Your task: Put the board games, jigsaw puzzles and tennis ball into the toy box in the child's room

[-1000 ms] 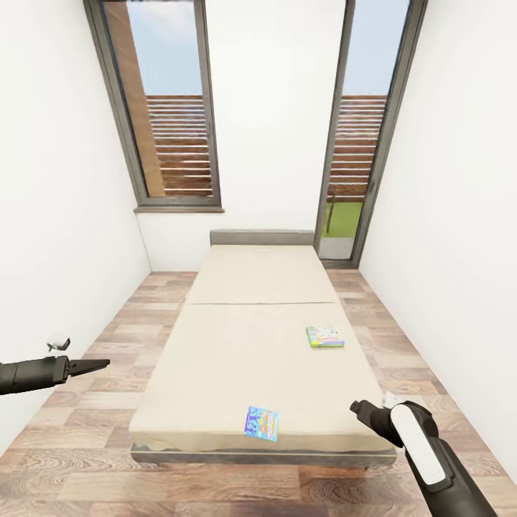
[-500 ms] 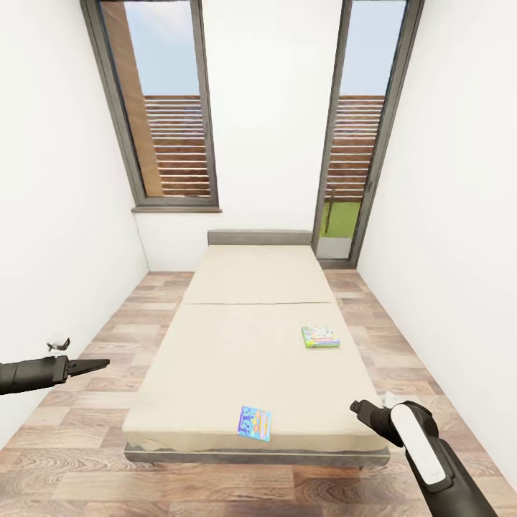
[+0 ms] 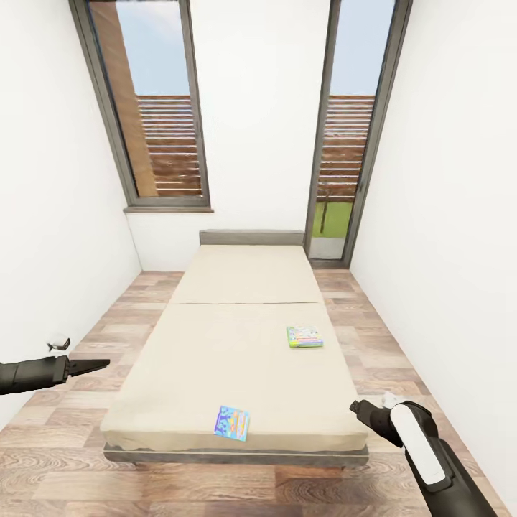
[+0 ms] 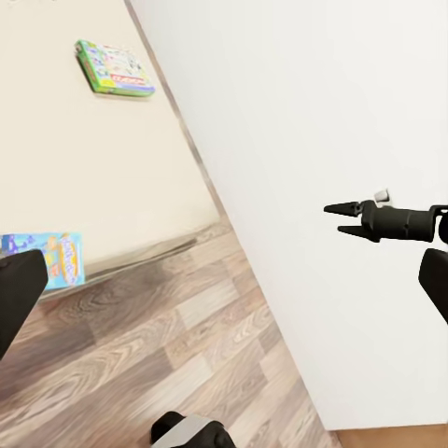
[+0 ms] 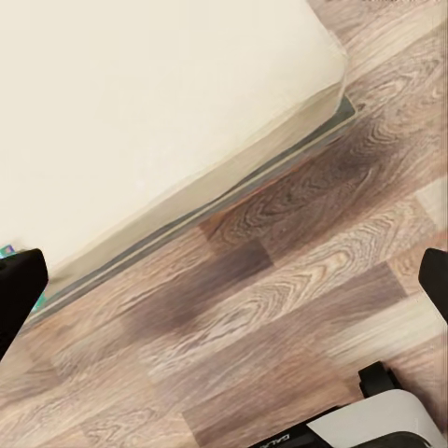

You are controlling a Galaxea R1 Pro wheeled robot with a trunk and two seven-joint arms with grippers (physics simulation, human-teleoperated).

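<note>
White walls close in a narrow room where the bed carries two board games: the blue one at the foot edge, the green one farther up. Both lie well apart from the left gripper, fingers apart, and the right gripper, whose state I cannot tell.

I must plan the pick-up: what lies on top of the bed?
Two board games lie flat on the bed: the blue one near the foot edge, the green one toward the right side. Nothing covers them.
</note>
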